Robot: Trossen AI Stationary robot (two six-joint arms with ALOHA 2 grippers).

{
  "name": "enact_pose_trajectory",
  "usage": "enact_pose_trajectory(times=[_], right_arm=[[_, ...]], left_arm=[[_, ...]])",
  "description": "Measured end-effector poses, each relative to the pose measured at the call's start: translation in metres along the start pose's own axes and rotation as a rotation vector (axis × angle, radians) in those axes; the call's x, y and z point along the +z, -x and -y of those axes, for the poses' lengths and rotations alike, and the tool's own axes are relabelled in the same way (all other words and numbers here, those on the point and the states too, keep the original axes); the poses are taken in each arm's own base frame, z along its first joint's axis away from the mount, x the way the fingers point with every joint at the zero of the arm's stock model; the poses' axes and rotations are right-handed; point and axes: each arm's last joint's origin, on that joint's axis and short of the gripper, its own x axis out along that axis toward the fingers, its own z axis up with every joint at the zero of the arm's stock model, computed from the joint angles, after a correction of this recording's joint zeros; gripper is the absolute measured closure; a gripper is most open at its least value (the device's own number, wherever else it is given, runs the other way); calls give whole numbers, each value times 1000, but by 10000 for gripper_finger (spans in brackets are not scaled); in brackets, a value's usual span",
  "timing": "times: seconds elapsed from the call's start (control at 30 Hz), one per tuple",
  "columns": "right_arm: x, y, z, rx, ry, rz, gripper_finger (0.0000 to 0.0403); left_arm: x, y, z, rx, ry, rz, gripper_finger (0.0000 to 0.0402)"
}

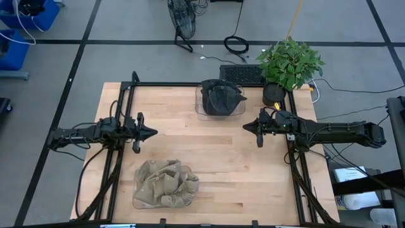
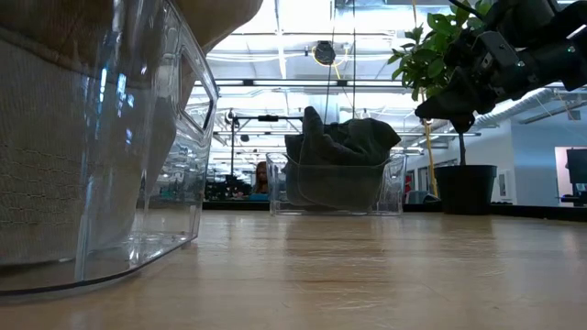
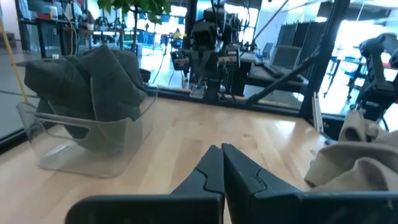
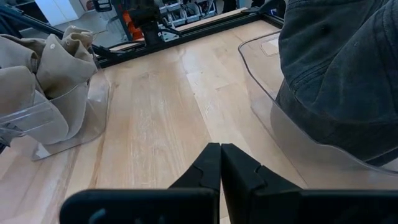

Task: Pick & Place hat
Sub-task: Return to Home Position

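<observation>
Left gripper (image 1: 154, 133) is hovering over the left side of the table (image 1: 209, 158), fingers pressed tight together w/ nothing between them, pointing inward. Right gripper (image 1: 245, 127) is doing the same on the right side, pinched closed and empty. Both are hanging well apart from the hats, so imo the sorting is looking done and the arms are just parking. Nearest the right gripper, the dark gray cap (image 1: 221, 98) is sitting in the top bin (image 1: 201, 115) at the far edge, slumping over the rim. It's showing a faded washed-cotton look w/ visible stitching and an eyelet. Nearer the left gripper, the brown caps (image 1: 166, 183) are piling up in the bottom bin (image 1: 135, 201) at the near edge. They're tan/khaki, very crumpled and bulging above the clear walls, and I can't tell how many. Handling-wise I'm guessing these are light, soft and floppy, not fragile and not slippery, so they're prob sagging when lifted and maybe snagging on a bin wall. Best grab is prob the brim since it's stiffer, or a thick bunched fold of the crown. A plant (image 1: 290, 62) is sitting on the table near its far right corner.
</observation>
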Motion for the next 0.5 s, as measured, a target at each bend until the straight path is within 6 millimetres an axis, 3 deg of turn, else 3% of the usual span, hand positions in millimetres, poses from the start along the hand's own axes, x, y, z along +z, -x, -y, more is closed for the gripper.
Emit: enact_pose_trajectory(times=[0.33,0.5], right_arm=[[0,0,0,0,7,0,403],[0,0,0,0,7,0,403]], left_arm=[[-1,0,0,6,-31,-14,398],[-1,0,0,10,-13,-12,374]])
